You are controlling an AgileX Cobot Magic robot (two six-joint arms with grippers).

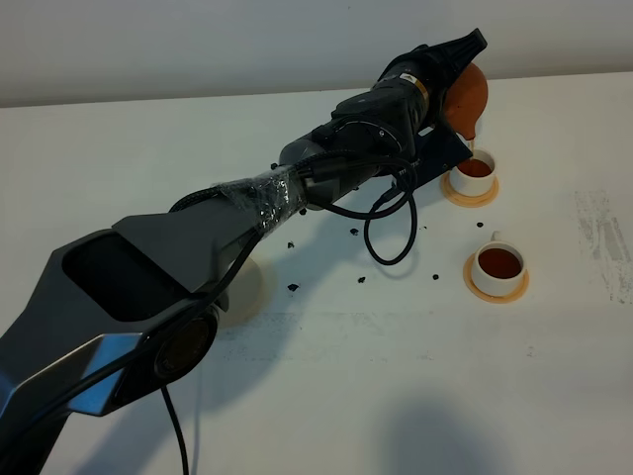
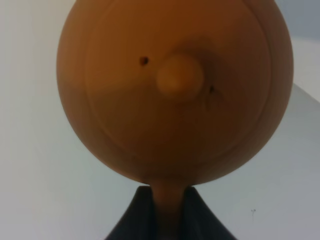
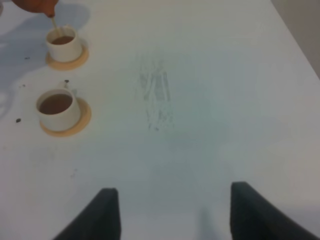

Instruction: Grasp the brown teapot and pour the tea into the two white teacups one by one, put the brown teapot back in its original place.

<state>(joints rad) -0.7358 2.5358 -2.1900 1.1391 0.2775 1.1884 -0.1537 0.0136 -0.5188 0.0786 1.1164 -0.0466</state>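
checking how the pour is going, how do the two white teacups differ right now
The far teacup sits right under the tilted brown teapot, a thin stream running into it; the near teacup has nothing above it. The far teacup stands close by the left arm; the near teacup stands clear of it. Both are white, hold brown tea, and sit on orange-tan coasters.

The brown teapot (image 1: 471, 97) hung in the air near the tabletop's far edge, tipped hard, spout down, its lid knob (image 2: 179, 79) turned to the left wrist camera. A thin stream of tea (image 3: 53, 23) ran into the farther white teacup (image 1: 476, 169), which sat on its orange-tan coaster (image 1: 457, 195). The nearer white teacup (image 1: 497, 263), on its own coaster (image 1: 495, 294), held dark reddish tea. And the cream disc (image 1: 249, 287) lay flat, half hidden, well apart from both cups, toward the left edge.
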